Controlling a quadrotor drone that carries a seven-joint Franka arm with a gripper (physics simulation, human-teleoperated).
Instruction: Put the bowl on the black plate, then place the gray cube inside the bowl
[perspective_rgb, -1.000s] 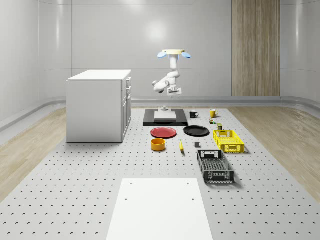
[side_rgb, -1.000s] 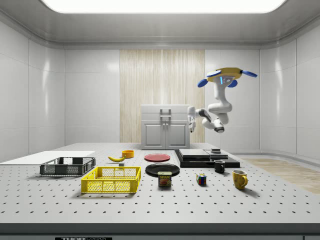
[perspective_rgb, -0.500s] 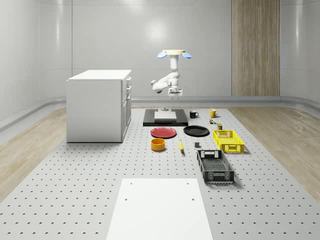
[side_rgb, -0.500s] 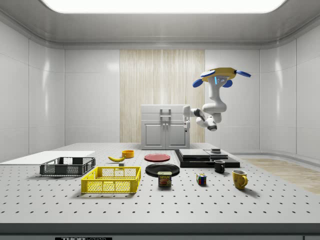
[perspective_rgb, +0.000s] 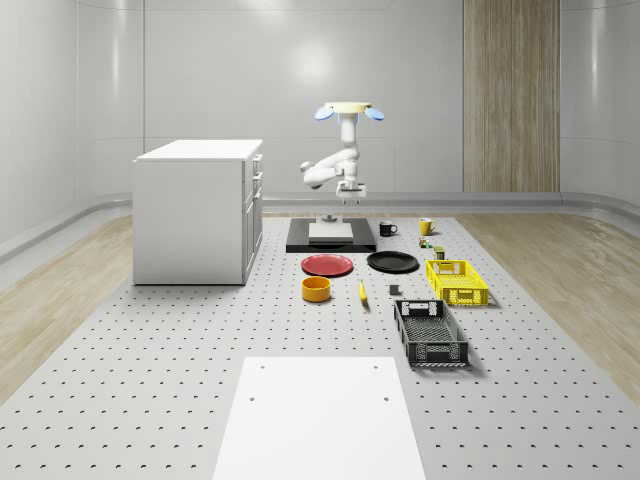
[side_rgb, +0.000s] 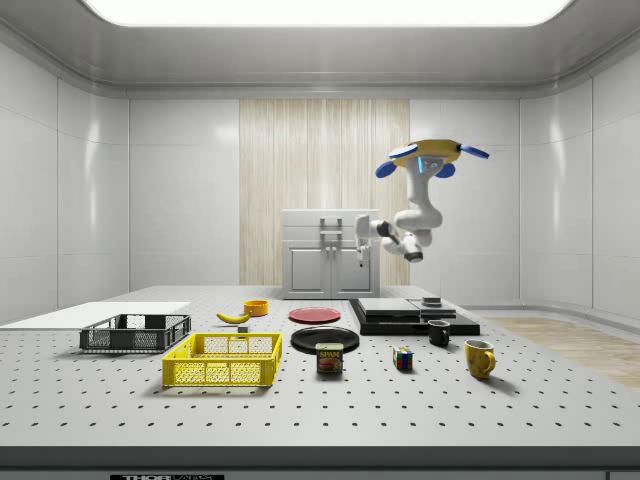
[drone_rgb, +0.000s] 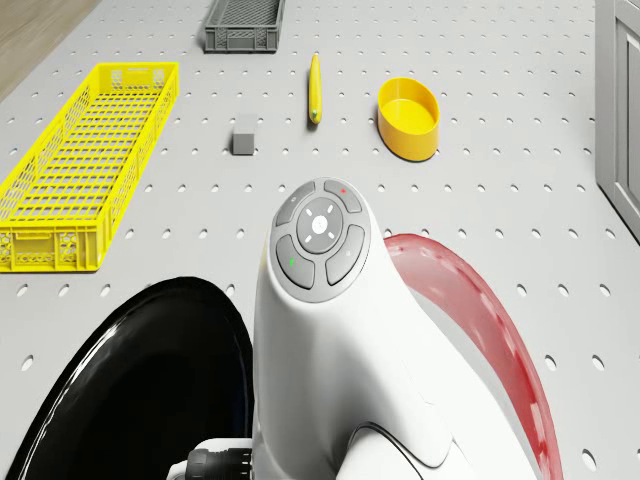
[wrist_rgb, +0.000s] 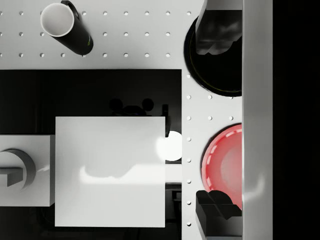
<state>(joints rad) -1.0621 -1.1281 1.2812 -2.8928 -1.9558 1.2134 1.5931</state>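
Note:
The yellow bowl (perspective_rgb: 316, 289) (side_rgb: 256, 307) (drone_rgb: 408, 118) stands on the table in front of the red plate. The black plate (perspective_rgb: 392, 262) (side_rgb: 325, 339) (drone_rgb: 150, 400) (wrist_rgb: 215, 75) lies bare beside the red one. The small gray cube (perspective_rgb: 394, 291) (drone_rgb: 244, 134) rests between the banana and the yellow crate. My drone (perspective_rgb: 348, 108) (side_rgb: 428, 155) hovers above the black platform at the table's far end. The gripper (perspective_rgb: 350, 195) (side_rgb: 360, 248) (wrist_rgb: 216, 125) hangs high, pointing down, open and holding nothing, over the platform's edge near both plates.
A white cabinet (perspective_rgb: 200, 210) stands at the whole-scene view's left. The black platform (perspective_rgb: 330, 240) carries a white block. Nearby are a red plate (perspective_rgb: 327, 265), a banana (perspective_rgb: 362, 292), a yellow crate (perspective_rgb: 457, 281), a black crate (perspective_rgb: 430, 333), two mugs (perspective_rgb: 387, 229) and a white sheet (perspective_rgb: 320, 415).
The drone and arm have drifted toward the side view's left, bringing the gripper from the platform toward the plates. The bowl, cube and plates have not moved.

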